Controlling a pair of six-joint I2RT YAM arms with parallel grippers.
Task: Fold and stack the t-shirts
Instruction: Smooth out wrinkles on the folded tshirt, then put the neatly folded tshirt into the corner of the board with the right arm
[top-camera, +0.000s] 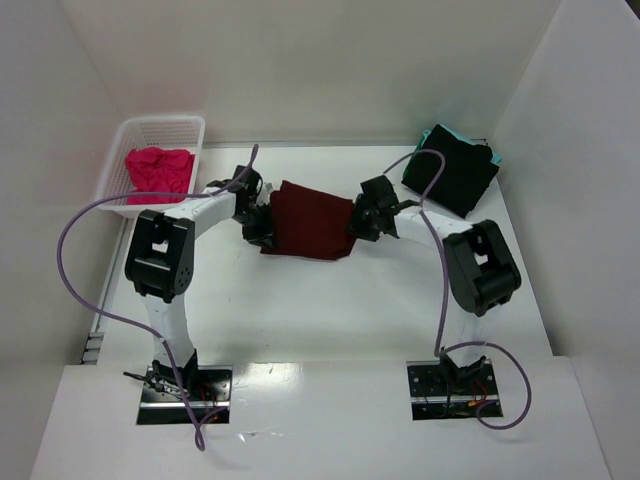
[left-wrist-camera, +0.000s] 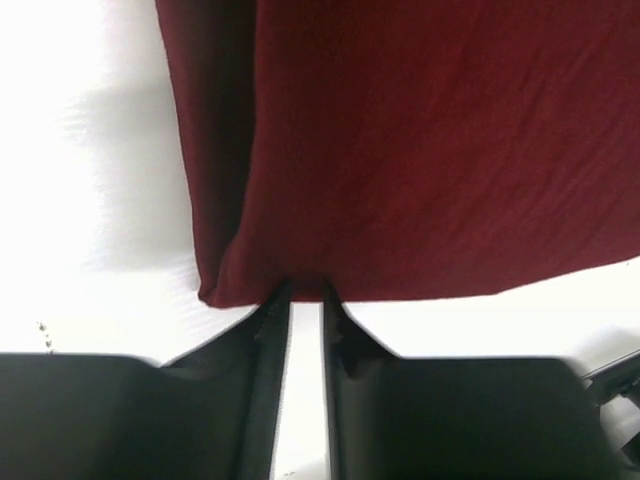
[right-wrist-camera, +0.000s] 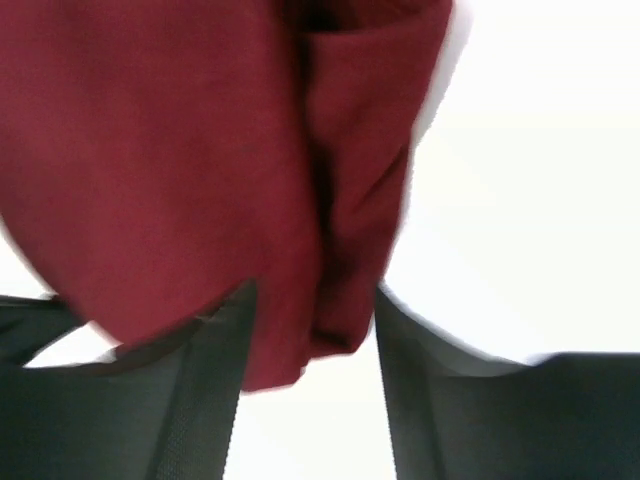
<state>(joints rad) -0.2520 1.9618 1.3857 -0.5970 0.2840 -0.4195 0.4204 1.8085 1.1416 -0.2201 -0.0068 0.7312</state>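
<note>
left gripper (left-wrist-camera: 305, 292) had its jaws open to a thin slit, tips parting at the hem of the maroon t-shirt (top-camera: 310, 220). right gripper (right-wrist-camera: 315, 290) stood with jaws well apart around a bunched fold of the same cloth; whether it pressed on that fold could not be told. the shirt stretched between the two at mid-table, its long axis running side to side, left gripper at its left edge, right gripper at its right. the black t-shirt (top-camera: 450, 170) lay on the teal t-shirt (top-camera: 443, 131) in the far right corner, nearer the right gripper, so a carry to that stack would likely go rightward and away. the pink t-shirt (top-camera: 158, 168) sat in the basket (top-camera: 165, 122), far left.
</note>
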